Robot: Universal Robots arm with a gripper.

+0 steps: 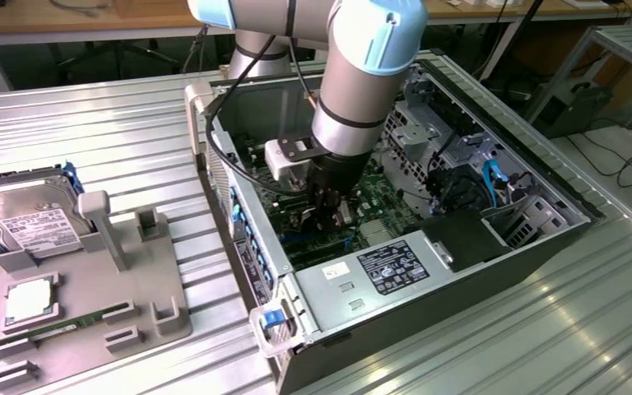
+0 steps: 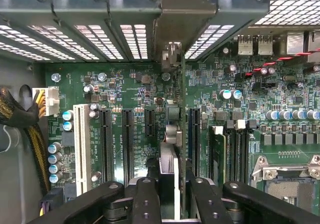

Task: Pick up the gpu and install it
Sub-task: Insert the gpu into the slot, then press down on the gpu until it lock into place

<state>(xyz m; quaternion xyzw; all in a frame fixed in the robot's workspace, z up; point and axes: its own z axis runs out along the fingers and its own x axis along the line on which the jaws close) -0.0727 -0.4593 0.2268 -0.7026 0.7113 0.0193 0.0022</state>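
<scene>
Inside the open case, the gripper is clamped on the gpu, held edge-on above the motherboard slots; its bracket reaches the rear wall.

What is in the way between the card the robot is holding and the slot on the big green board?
Nothing visible. The gripper holds the gpu edge-on, right over the motherboard, between the black expansion slots. Its bracket end reaches the case's rear slot openings. No cable or part crosses beneath it.

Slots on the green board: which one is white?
The long slot at the row's end, beside the yellow cables; the other slots are black.
</scene>
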